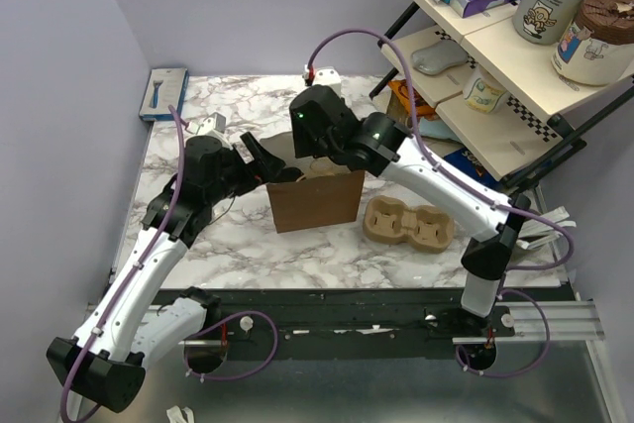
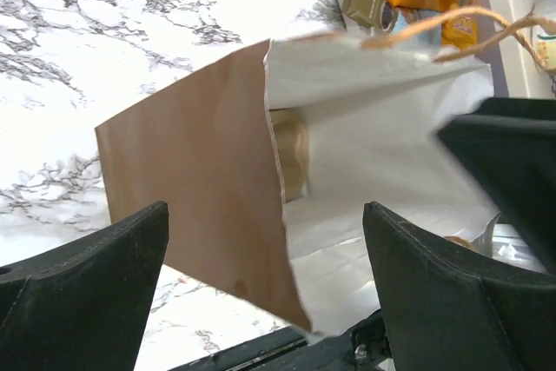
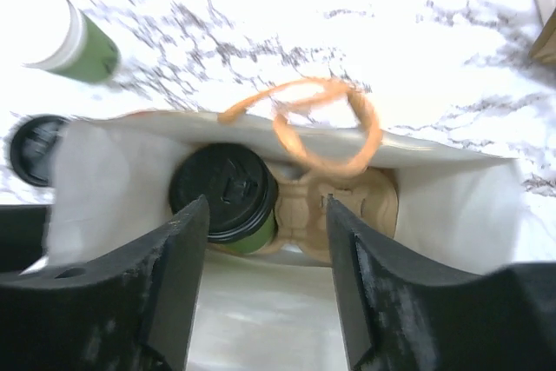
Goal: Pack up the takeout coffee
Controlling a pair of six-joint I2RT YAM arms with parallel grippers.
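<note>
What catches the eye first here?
The brown paper bag stands mid-table, with the left gripper and right gripper both open at its mouth. The right wrist view shows the takeout coffee inside it, in a pulp tray. A second tray lies empty right of the bag.

right gripper [image 3: 265, 215] fingers wide apart over the bag [image 3: 104, 180] | coffee cup [image 3: 224, 190] with black top sits inside, at 9 o'clock end of brown tray [image 3: 347, 206] | handles [image 3: 326, 128] at 12 | bare green cup [image 3: 87, 36] at 10 | loose lid [image 3: 33, 149] at 9
</note>
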